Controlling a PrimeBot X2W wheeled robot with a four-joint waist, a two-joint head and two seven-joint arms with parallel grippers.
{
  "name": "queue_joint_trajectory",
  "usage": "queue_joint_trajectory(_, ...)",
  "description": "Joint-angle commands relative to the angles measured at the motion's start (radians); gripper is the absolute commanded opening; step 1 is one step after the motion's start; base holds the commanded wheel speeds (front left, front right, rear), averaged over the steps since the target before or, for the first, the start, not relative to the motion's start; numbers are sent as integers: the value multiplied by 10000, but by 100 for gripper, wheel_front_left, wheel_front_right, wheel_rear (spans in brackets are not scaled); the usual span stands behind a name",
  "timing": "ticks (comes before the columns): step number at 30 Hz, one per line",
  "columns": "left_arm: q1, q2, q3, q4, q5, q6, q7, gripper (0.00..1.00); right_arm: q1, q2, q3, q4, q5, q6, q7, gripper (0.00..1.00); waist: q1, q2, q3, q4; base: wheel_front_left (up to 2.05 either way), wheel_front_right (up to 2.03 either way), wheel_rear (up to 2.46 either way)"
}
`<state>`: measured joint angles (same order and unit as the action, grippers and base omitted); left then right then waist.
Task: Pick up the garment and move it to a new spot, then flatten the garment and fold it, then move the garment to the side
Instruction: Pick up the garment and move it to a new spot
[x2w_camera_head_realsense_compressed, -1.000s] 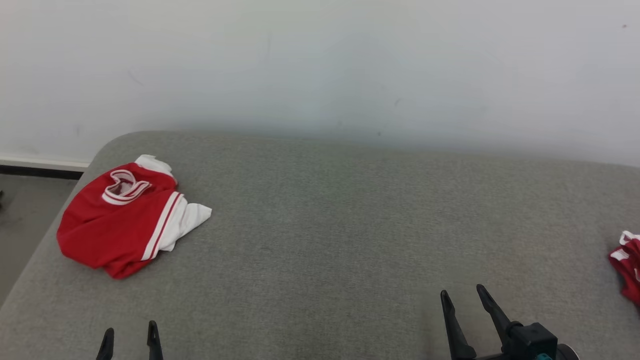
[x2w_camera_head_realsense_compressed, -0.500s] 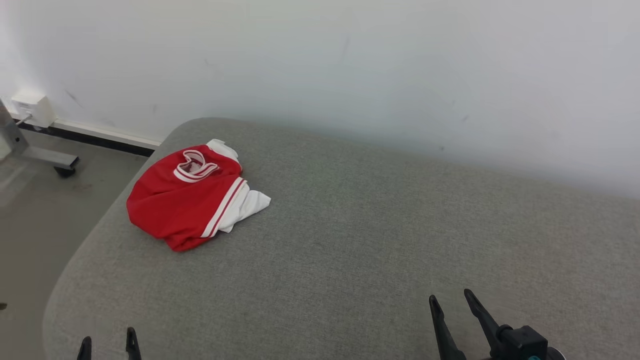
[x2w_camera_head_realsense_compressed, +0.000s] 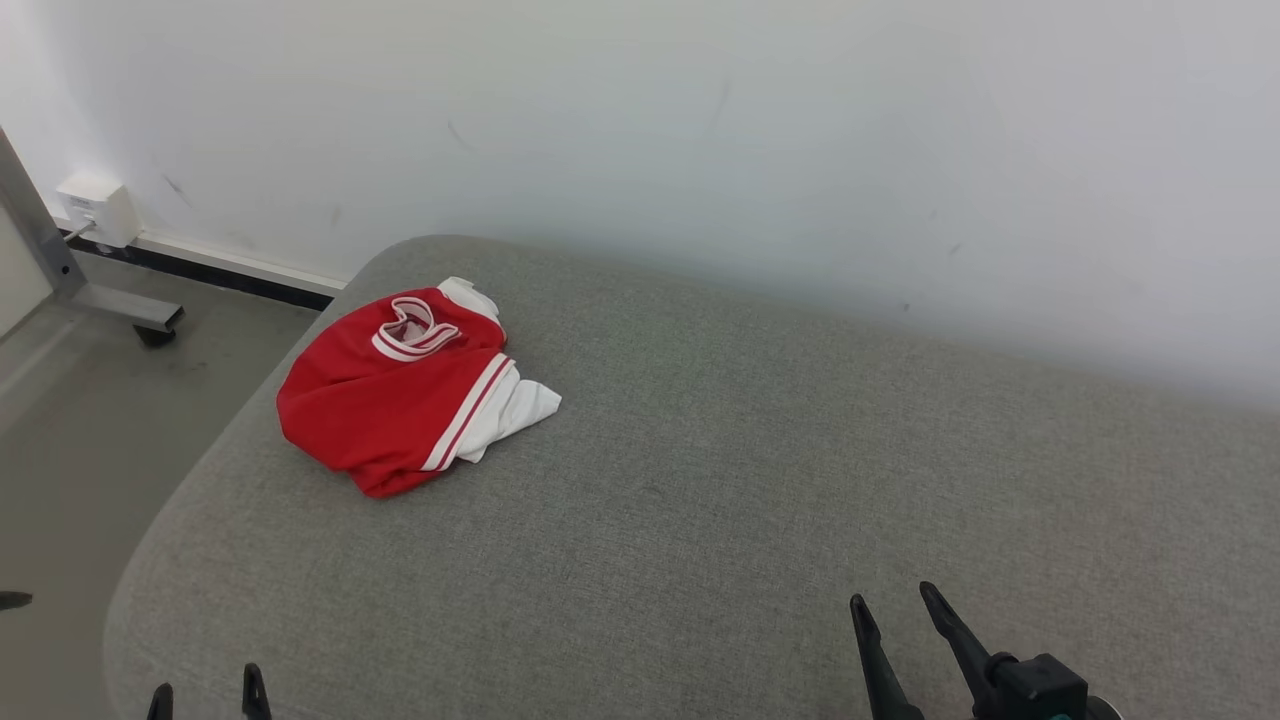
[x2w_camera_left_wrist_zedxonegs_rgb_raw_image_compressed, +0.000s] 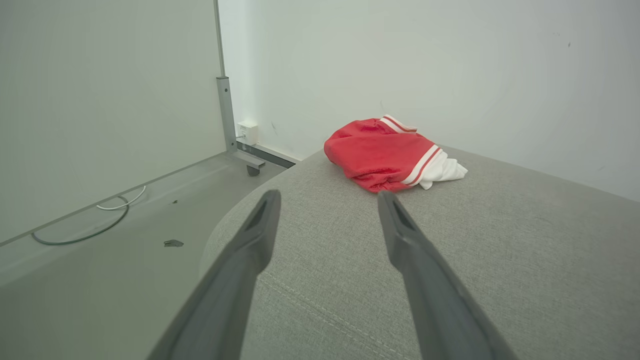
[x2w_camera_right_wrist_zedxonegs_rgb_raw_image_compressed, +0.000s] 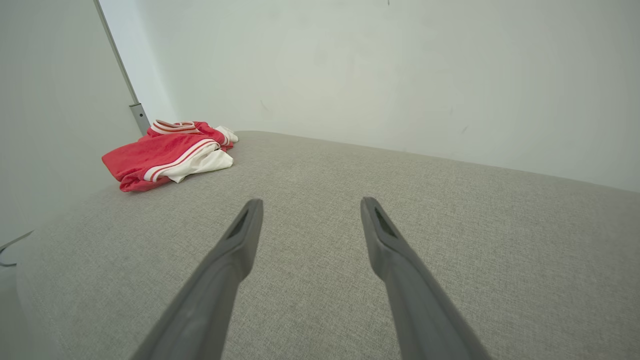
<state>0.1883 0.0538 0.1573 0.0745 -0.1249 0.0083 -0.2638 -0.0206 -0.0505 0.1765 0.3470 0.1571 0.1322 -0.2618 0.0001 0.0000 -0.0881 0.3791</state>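
Note:
A red garment (x2w_camera_head_realsense_compressed: 400, 395) with white trim lies crumpled near the far left corner of the grey cushioned surface (x2w_camera_head_realsense_compressed: 720, 480). The left wrist view shows this garment (x2w_camera_left_wrist_zedxonegs_rgb_raw_image_compressed: 387, 157) just beyond my fingers, and the right wrist view has the garment (x2w_camera_right_wrist_zedxonegs_rgb_raw_image_compressed: 167, 152) at far left. My left gripper (x2w_camera_head_realsense_compressed: 205, 692) stands open at the lower left, nothing between its fingers, well short of the garment. My right gripper (x2w_camera_head_realsense_compressed: 895, 605) is open over the cushion's near right, far from the cloth. From the wrists, the left gripper (x2w_camera_left_wrist_zedxonegs_rgb_raw_image_compressed: 327, 197) and the right gripper (x2w_camera_right_wrist_zedxonegs_rgb_raw_image_compressed: 310, 205) both gape empty.
A white wall (x2w_camera_head_realsense_compressed: 700, 130) runs behind the cushion. The floor (x2w_camera_head_realsense_compressed: 90, 400) drops off at the left, with a grey metal stand foot on a caster (x2w_camera_head_realsense_compressed: 130, 315) and a white wall box (x2w_camera_head_realsense_compressed: 98, 208). A cable (x2w_camera_left_wrist_zedxonegs_rgb_raw_image_compressed: 95, 220) lies on the floor.
The camera has swung left: the garment sits further right in the picture, and floor and stand have come into view. A second red cloth at the right edge has left the frame. Both grippers stay open.

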Motion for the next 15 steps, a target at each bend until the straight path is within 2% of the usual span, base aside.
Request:
queue_joint_trajectory(1,68,2,41,3,-68,-5,-9,100,94,3,5,20,5,-30,-42,100,-1,0,11,-21,0,0,0)
queue_joint_trajectory(9,-443,-18,-19,497,-233,3,-9,100,74,3,63,-61,-64,-30,-43,100,-1,0,205,-156,0,0,0)
queue_joint_trajectory(15,-2351,268,-12,2007,-477,-14,373,100,-224,3,237,-268,-398,-30,147,100,-1,0,898,-505,0,0,0)
